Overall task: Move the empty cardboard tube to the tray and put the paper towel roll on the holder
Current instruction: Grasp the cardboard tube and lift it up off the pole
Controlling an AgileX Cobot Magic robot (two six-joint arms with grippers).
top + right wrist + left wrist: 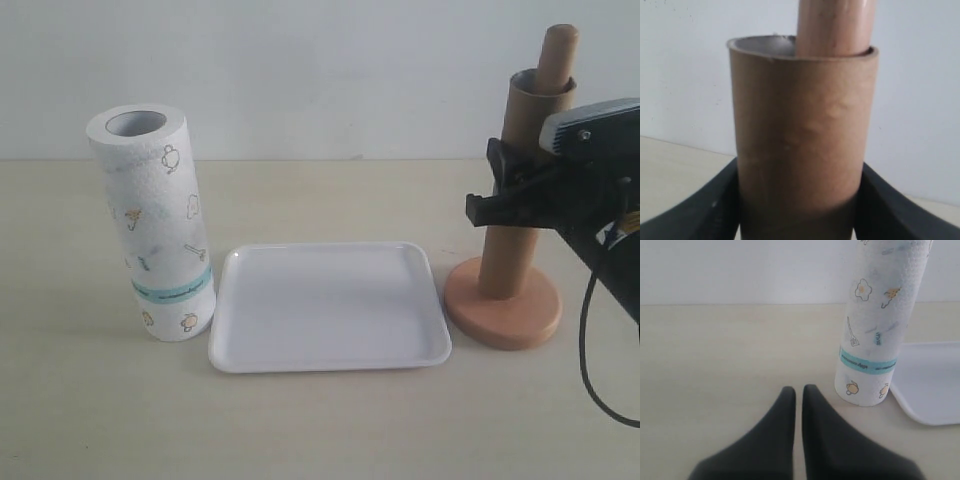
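The empty cardboard tube [522, 120] [802, 125] stands upright over the dowel [557, 52] [835, 25] of the wooden holder [505, 318], whose rounded top sticks out above it. My right gripper [495, 190] [800, 167] is shut on the tube's middle, one black finger [715, 205] pressing each side. The paper towel roll [155, 225] [877, 325] stands on end just left of the white tray [330, 362] [935, 390], leaning slightly. My left gripper [799, 390] is shut with nothing in it, well above the table a short way from the roll; the exterior view does not show it.
The tray lies flat with nothing in it between the roll and the holder's disc base. A pale wall runs behind the table. A black cable [590, 360] hangs from the right arm beside the holder.
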